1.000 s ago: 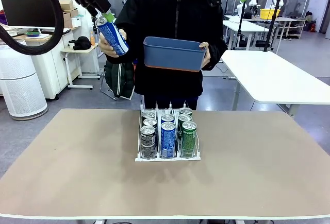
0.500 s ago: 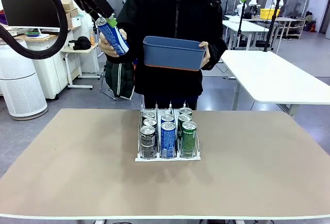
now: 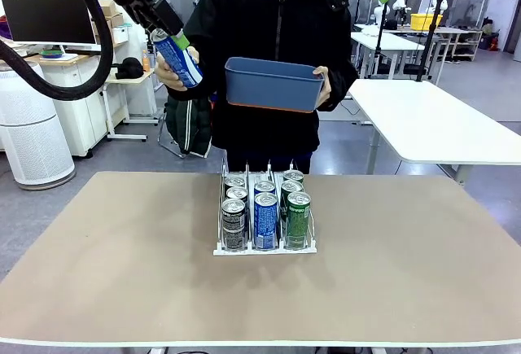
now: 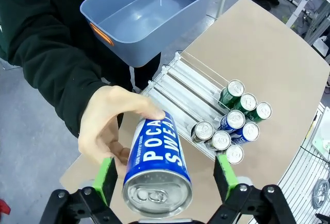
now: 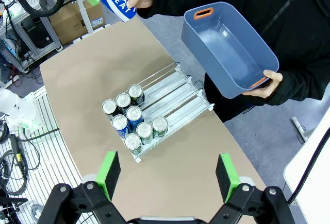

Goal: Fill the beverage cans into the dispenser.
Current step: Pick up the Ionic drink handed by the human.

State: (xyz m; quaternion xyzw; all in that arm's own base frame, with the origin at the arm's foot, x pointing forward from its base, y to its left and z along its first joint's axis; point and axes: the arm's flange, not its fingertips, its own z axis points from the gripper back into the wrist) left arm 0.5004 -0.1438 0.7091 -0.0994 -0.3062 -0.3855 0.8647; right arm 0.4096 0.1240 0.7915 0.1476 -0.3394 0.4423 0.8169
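Clasped around the lower half of a blue can [image 3: 177, 57], the person's hand [image 3: 167, 67] holds it up beside the left gripper [image 3: 167, 35], whose green pads [image 4: 106, 179] stand wide apart on either side of the can's silver top without touching it. Against a second ago the gripper sits slightly lower and farther right, and the can has barely moved. The can's long axis is tilted, top up and toward the picture's left, base down toward the blue bin [image 3: 273, 84]. In the left wrist view the top faces the camera and the white lettering runs along the side. The person's other hand [image 3: 323, 85] grips the bin's far end. Below on the table [image 3: 122, 273], the dispenser [image 3: 264, 246] holds eight upright cans [image 3: 265, 217] crowded at its near end; the right wrist view shows the rear of the lanes bare. High at right, the right gripper [image 5: 167, 175] hangs with its jaws spread, holding nothing.
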